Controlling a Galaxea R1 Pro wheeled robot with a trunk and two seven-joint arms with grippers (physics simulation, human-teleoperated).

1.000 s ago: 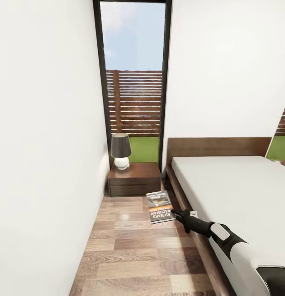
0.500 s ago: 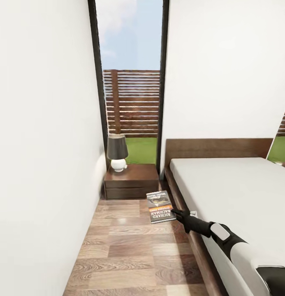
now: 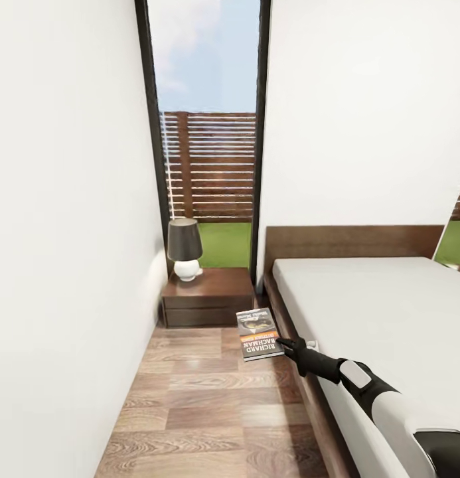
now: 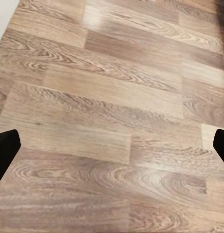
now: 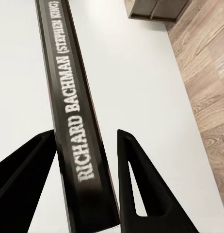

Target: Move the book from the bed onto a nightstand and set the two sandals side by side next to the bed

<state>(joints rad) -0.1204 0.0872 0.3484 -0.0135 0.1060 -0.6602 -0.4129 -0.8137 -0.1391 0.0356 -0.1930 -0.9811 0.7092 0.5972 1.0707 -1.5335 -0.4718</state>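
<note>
My right gripper (image 3: 283,344) is shut on the book (image 3: 258,334), holding it flat above the wooden floor beside the bed (image 3: 389,318). The cover reads "RICHARD BACHMAN" on black beside an orange-red band. In the right wrist view the book's dark spine (image 5: 75,126) runs between the two black fingers (image 5: 131,179). The nightstand (image 3: 206,292) stands ahead of the book against the window, left of the headboard, with a black-shaded lamp (image 3: 184,249) on it. My left gripper (image 4: 112,145) hangs open over bare floor. The sandals are out of view.
A white wall (image 3: 64,265) closes the left side of a narrow wooden-floor aisle (image 3: 210,411). The bed's dark frame edge (image 3: 303,372) bounds the aisle on the right. A tall window (image 3: 206,133) rises behind the nightstand.
The whole head view has shifted: the nightstand and lamp now sit further left and the aisle looks wider. The book and right arm keep the same place in the picture.
</note>
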